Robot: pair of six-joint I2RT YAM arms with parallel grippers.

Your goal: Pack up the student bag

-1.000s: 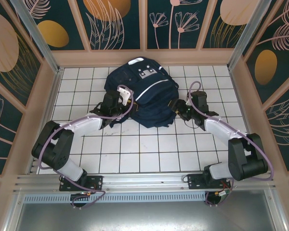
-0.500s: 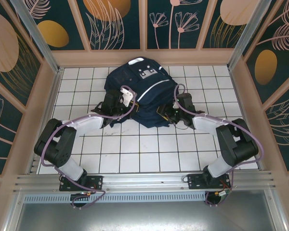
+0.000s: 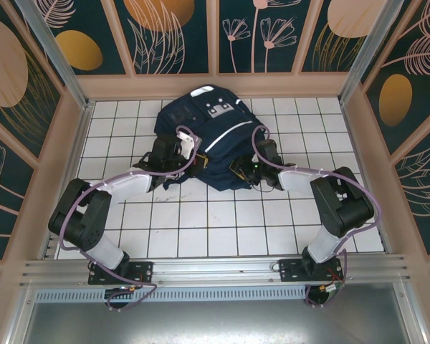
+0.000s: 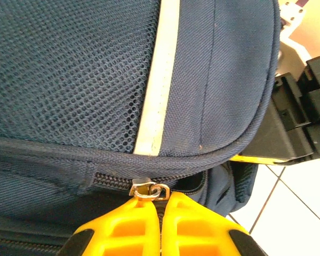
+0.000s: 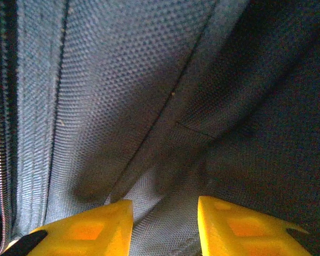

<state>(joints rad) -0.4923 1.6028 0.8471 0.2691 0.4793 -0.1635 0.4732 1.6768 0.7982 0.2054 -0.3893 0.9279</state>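
top view: the student bag (image 3: 209,132) lies on the white tiled desk (image 3: 201,222) toward 12 o'clock, with the left gripper (image 3: 192,159) against its 8 o'clock edge and the right gripper (image 3: 240,170) against its 4 o'clock edge. left wrist view: the left gripper is closed, its yellow fingertips meeting at the metal zipper pull (image 4: 148,190) at 6 o'clock. right wrist view: the right gripper stands partly open, with a fold of bag fabric between its fingers.

Bench (image 3: 208,229): white gridded tiles lying flat, showing faint scuffs near the middle.
Wall panels (image 3: 175,32): standing around three sides, displaying dark teal floral print in wood framing.
Front rail (image 3: 215,269): aluminium, running along the near bench edge.
Corner posts (image 3: 54,50): metal, rising slantwise at both back corners.
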